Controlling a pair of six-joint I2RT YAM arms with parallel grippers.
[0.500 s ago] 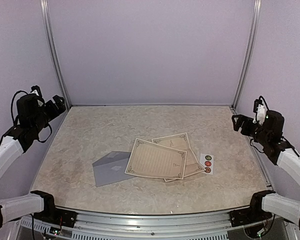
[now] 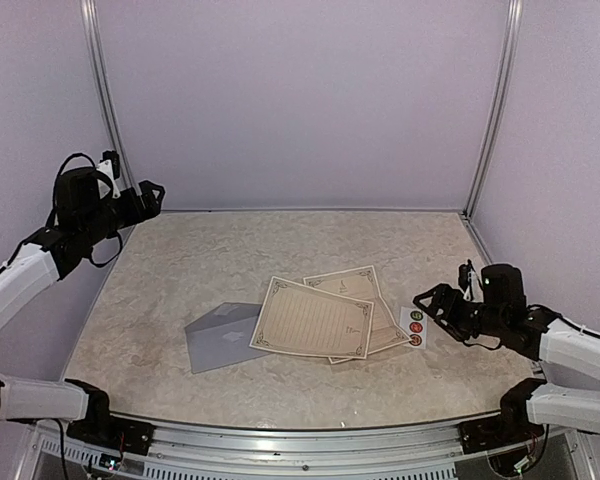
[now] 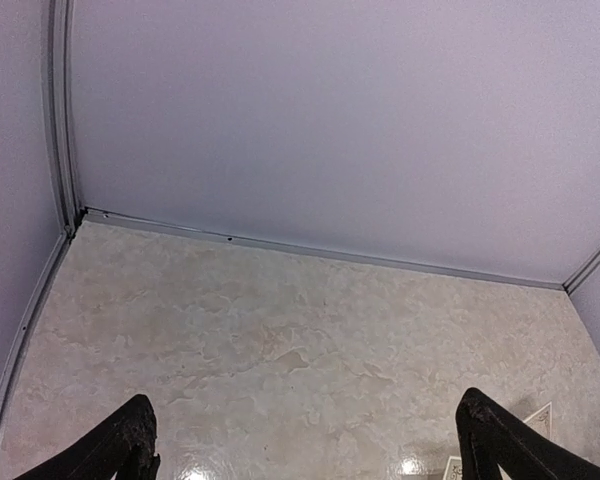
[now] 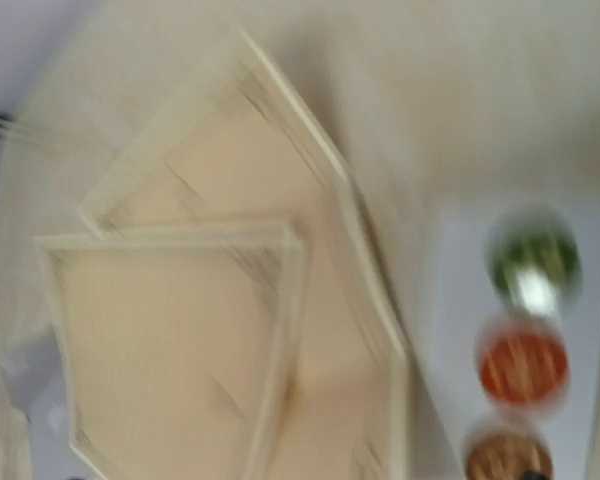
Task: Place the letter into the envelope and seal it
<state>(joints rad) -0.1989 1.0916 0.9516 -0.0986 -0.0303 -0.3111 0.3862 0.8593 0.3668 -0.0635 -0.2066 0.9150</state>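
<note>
I hold the right gripper (image 2: 425, 304) low, fingers spread, letter (image 2: 313, 318) just ahead of them, poised to pick it, I judge — left gripper (image 2: 152, 196) gapes, well clear.

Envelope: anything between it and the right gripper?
Yes. The sticker strip and two overlapping letter sheets lie between the right gripper and the envelope. The top sheet also covers the envelope's right edge.

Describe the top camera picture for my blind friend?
Two cream letter sheets overlap, a grey-blue envelope partly under their left edge, a sticker strip at their right. The open right tool hovers by the strip; the left tool hangs far left.
</note>
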